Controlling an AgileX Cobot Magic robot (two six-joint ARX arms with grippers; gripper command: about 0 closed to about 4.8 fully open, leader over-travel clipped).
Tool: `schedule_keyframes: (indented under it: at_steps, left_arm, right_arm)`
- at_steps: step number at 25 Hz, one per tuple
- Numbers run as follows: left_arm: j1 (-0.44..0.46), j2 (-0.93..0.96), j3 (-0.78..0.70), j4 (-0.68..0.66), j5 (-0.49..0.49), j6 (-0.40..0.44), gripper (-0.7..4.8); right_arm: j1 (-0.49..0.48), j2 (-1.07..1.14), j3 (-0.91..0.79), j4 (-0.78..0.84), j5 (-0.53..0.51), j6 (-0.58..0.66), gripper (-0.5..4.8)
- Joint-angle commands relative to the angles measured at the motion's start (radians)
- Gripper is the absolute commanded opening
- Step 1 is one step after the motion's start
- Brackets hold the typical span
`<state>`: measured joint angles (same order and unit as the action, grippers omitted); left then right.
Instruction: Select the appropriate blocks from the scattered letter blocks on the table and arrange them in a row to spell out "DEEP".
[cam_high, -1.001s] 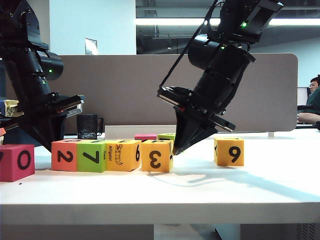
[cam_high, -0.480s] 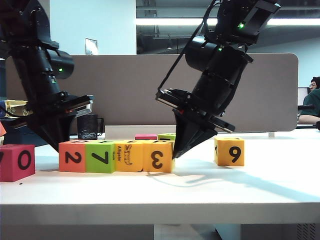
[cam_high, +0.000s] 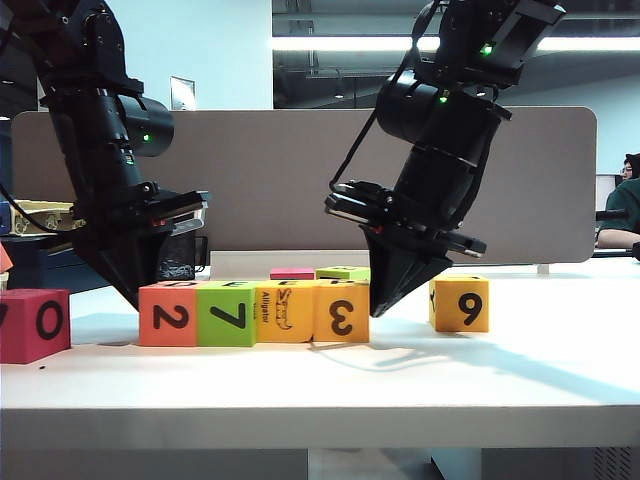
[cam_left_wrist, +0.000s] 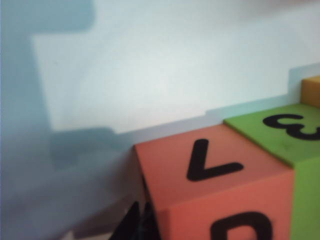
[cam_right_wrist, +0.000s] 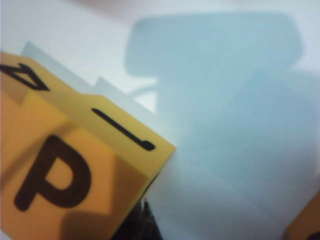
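On the table (cam_high: 520, 370), the four-block row 2 (cam_high: 168, 316), 7 (cam_high: 226, 315), alligator (cam_high: 284, 312), 3 (cam_high: 341, 313) sits further right than a second ago, blocks touching. Left gripper (cam_high: 133, 294), jaws closed, presses the 2 end; right gripper (cam_high: 376, 308), jaws also closed, meets the 3 end.

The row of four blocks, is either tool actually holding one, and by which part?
Nothing is held. The shut left tool presses the orange 2 block at the row's left end; the shut right tool stands against the yellow-orange 3 block at the right end.
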<state>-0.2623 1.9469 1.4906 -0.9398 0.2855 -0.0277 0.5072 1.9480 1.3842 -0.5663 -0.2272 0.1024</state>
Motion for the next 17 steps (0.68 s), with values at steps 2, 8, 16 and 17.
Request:
schedule_keyframes:
  at_steps: [2, 8, 16, 17]
  left_arm:
    - [-0.035, 0.0, -0.001, 0.014, 0.086, -0.018, -0.06]
    - [-0.037, 0.0, -0.001, 0.021, 0.048, -0.032, -0.06]
    - [-0.037, -0.002, 0.0, 0.053, -0.154, -0.026, -0.06]
    - [-0.037, -0.002, 0.002, 0.052, -0.178, -0.026, -0.06]
  right_arm:
    - [0.007, 0.005, 0.002, 0.026, 0.028, -0.006, -0.02]
    - [0.006, 0.004, 0.002, 0.024, 0.045, -0.006, -0.02]
    - [0.005, 0.002, 0.003, 0.024, 0.08, -0.006, -0.02]
    - [0.005, -0.001, 0.003, 0.024, 0.08, -0.006, -0.02]
